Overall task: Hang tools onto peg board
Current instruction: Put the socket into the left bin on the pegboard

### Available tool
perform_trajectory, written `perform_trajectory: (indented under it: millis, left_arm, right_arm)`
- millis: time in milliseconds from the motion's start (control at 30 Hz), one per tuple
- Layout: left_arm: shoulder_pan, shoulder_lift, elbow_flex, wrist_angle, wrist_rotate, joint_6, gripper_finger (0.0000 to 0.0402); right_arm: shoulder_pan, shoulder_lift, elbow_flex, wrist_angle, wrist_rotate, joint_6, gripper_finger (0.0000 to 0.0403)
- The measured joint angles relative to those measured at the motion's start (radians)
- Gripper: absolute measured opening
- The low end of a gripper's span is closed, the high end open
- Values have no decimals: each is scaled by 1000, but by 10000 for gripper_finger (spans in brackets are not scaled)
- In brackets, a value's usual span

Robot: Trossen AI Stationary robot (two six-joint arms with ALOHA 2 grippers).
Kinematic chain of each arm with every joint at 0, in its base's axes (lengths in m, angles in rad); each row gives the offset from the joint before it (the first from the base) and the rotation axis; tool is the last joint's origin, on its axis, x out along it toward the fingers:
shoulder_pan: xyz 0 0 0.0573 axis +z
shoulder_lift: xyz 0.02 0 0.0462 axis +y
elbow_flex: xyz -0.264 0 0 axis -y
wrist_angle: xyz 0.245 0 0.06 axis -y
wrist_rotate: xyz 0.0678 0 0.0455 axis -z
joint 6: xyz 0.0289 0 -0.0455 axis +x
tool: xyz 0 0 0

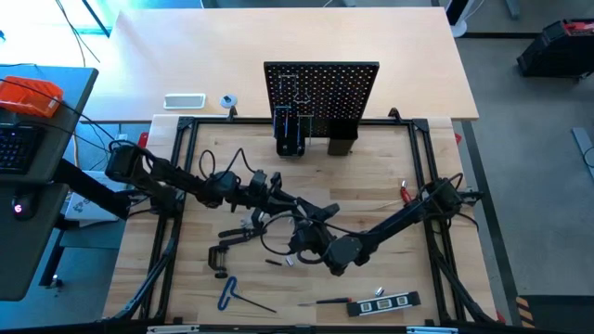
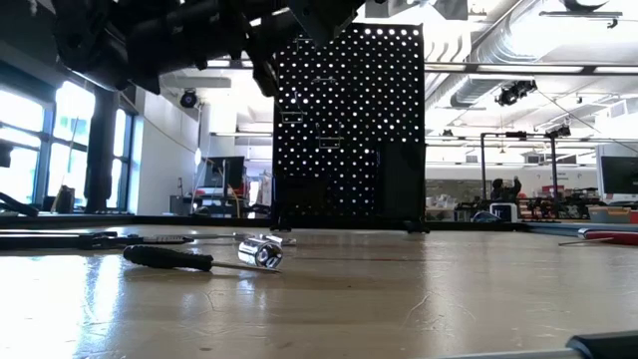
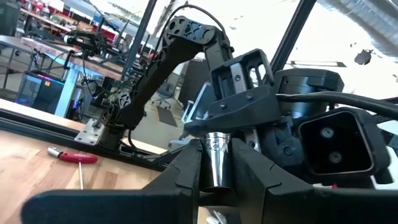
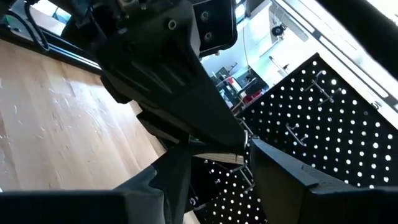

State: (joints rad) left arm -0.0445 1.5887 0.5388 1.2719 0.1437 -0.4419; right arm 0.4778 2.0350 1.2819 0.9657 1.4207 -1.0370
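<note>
Left gripper: we see the left gripper (image 3: 216,171) above mid-table, its fingers (image 3: 186,174) closed on a silver socket (image 3: 216,163) (a shiny, upright metal piece with fine engraving).
Right gripper: the right gripper (image 4: 214,162) meets the left one over the table's middle; its fingers (image 4: 171,174) stand apart around a thin pale bar, and we cannot tell whether they actually grip it.
Peg board: the peg board (image 1: 320,88) stands upright at the far edge of the table, centred, with black holder boxes (image 1: 290,133) at its base.
Near edge: the black level (image 1: 383,302) lies right of centre, a small screwdriver (image 1: 325,301) just left of it, the blue-handled hex key (image 1: 228,293) further left.
Left of centre: the black C-clamp (image 1: 219,261) lies flat.
Right side: a red-handled tool (image 1: 406,192) rests near the frame.
Low view: a screwdriver (image 2: 167,257) and a shiny socket (image 2: 262,249) lie on the wood.
</note>
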Motion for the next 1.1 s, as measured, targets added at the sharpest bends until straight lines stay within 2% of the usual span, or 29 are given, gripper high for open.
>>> perform_trajectory:
  millis: [400,633,833,967,1100]
  left_arm:
    - [129,-1,-3,-120,109,47,52]
    - [223,-21,-3,-225,109,156,52]
    - [316,-32,-2,-378,-4,290,52]
    - [364,-32,-2,-429,-111,378,52]
    - [401,-32,22,-463,-175,470,52]
  right_arm:
    - [1,-3,-3,-69,92,101,158]
    - [14,-3,-44,-99,133,233,158]
    - [40,-3,-105,-114,134,388,158]
    - [56,-3,-140,-121,133,469,158]
    - [68,-3,-167,-130,131,535,158]
